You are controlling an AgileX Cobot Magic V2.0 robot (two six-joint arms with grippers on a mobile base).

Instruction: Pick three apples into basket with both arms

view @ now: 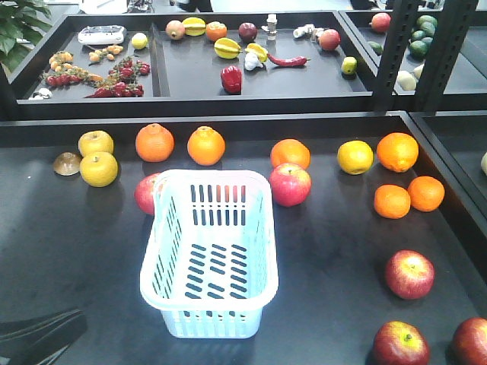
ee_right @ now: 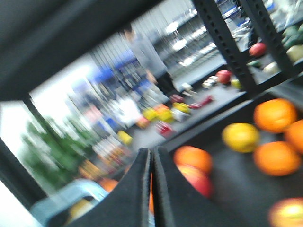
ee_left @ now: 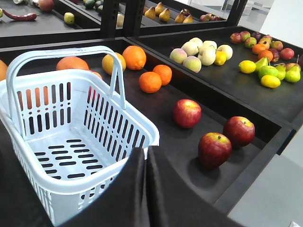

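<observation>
Apples (view: 409, 274) lie loose on the counter (view: 76, 258): three at the near right, two just beside the empty basket (view: 205, 323). It sits centrally, probably so either arm can reach it. The left gripper (ee_left: 143, 189) and right gripper (ee_right: 151, 189) are pressed together, holding nothing.

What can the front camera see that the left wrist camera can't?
Only the front view shows the yellow fruits at the far left and the bunches of small red fruit farther back. Only the left wrist view shows pale peaches and pears off to the side. Both show the basket, empty, three apples lying near its right side, and oranges.
</observation>
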